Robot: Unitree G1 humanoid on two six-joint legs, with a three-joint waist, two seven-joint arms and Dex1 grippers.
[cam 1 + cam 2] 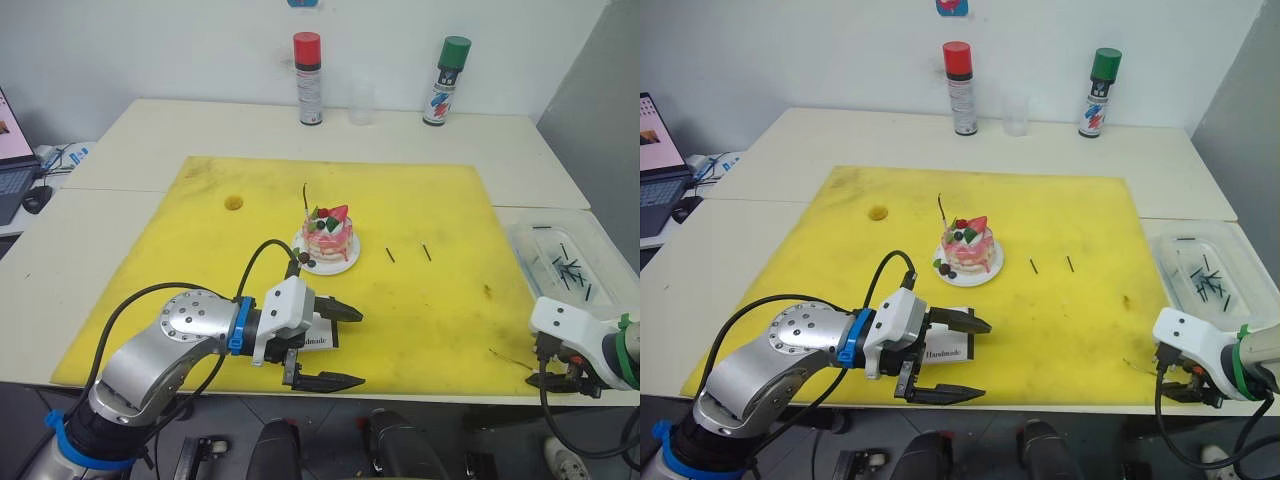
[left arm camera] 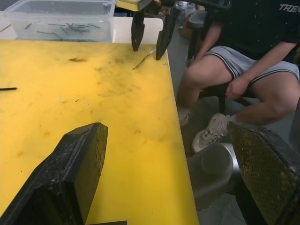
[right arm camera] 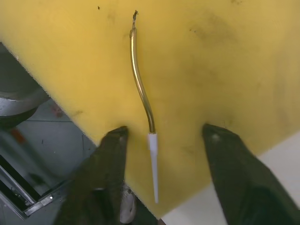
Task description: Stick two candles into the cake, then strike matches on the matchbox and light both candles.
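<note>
The cake (image 1: 328,238) stands on its small white plate (image 1: 345,263) in the middle of the yellow mat (image 1: 430,310). One candle (image 1: 306,198) is stuck upright in the cake. The other candle (image 3: 140,89) is bent and pale gold with a white foot, and lies flat near the mat's front right corner. My right gripper (image 3: 164,136) is open and straddles its white end without touching it. My left gripper (image 1: 335,346) is open at the mat's front edge, just above the white matchbox (image 1: 316,340). Two matches (image 1: 390,255) lie right of the cake.
A clear tray (image 1: 590,240) holding several dark matches sits off the mat on the right. Two spray cans, one red-capped (image 1: 309,78) and one green-capped (image 1: 446,80), and a clear cup (image 1: 361,100) stand at the back. A person (image 2: 243,70) sits beyond the front edge.
</note>
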